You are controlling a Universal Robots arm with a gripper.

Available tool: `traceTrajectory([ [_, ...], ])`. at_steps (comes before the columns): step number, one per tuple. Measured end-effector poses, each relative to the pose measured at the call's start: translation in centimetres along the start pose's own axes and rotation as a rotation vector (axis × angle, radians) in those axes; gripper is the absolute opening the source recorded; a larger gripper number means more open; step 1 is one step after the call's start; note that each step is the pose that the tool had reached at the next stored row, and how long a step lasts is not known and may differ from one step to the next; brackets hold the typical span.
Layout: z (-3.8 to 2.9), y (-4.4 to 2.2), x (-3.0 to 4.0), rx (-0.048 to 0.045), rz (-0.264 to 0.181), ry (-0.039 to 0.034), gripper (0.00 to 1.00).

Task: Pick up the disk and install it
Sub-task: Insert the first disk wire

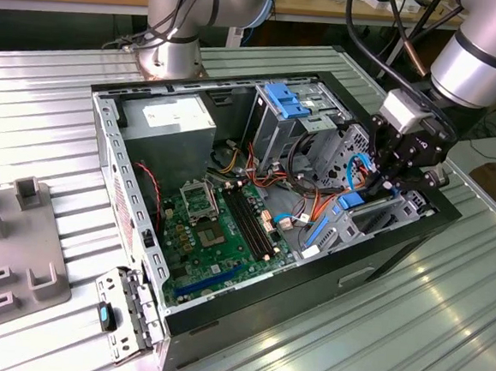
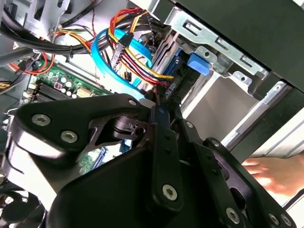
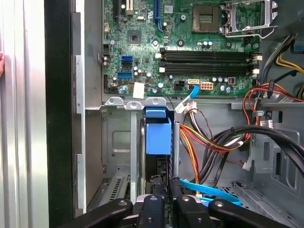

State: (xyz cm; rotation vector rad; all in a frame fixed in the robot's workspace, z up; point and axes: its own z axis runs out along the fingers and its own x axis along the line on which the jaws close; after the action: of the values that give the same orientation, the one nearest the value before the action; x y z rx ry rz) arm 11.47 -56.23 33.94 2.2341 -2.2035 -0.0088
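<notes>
The disk (image 1: 359, 210), a dark flat drive in a bright blue carrier, stands on edge and tilted in the drive bay at the case's corner on the exterior view's right. Its blue carrier tab (image 3: 157, 132) sits just under the bay's metal rim, and the same tab (image 2: 197, 64) appears in the second wrist view. My gripper (image 1: 388, 186) hangs right over the disk. Its black fingers (image 3: 151, 206) are shut on the disk's near edge, and the gripper (image 2: 161, 116) reaches down into the bay.
The open computer case (image 1: 105, 140) lies on a ribbed metal table, with motherboard (image 1: 219, 226), power supply (image 1: 167, 123) and a tall drive cage with a blue bracket (image 1: 285, 98). Cable bundles (image 3: 209, 142) crowd the bay. A person's hand (image 2: 270, 173) rests outside the case wall.
</notes>
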Motion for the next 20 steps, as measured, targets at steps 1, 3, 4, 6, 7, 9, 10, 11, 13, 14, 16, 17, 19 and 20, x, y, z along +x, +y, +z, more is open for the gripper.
traceTrajectory([
  [1, -0.01, 0.04, 0.01, -0.0139, 0.001, 0.0003, 0.17],
  [3, 0.01, 0.02, 0.00, -0.0160, 0.000, -0.0002, 0.17],
  [4, 0.01, 0.02, 0.01, -0.0170, 0.000, -0.0001, 0.17],
  [6, 0.01, 0.02, 0.01, -0.0187, 0.000, -0.0003, 0.17],
  [7, 0.01, 0.02, 0.00, -0.0192, 0.000, -0.0002, 0.17],
  [9, 0.01, 0.02, 0.01, -0.0204, 0.000, -0.0002, 0.17],
  [10, 0.01, 0.02, 0.01, -0.0211, 0.000, -0.0003, 0.17],
  [11, 0.01, 0.02, 0.01, -0.0230, 0.000, -0.0003, 0.17],
  [13, 0.04, 0.04, 0.02, -0.0242, 0.001, -0.0010, 0.18],
  [14, 0.04, 0.03, 0.01, -0.0245, 0.001, -0.0008, 0.18],
  [16, 0.01, 0.03, 0.01, -0.0257, 0.001, -0.0003, 0.24],
  [17, -0.03, 0.02, 0.01, -0.0260, 0.000, 0.0001, 0.24],
  [19, -0.39, 0.03, 0.01, -0.0260, 0.000, -0.0004, 0.24],
  [20, -0.83, 0.03, 0.00, -0.0260, 0.000, -0.0006, 0.24],
])
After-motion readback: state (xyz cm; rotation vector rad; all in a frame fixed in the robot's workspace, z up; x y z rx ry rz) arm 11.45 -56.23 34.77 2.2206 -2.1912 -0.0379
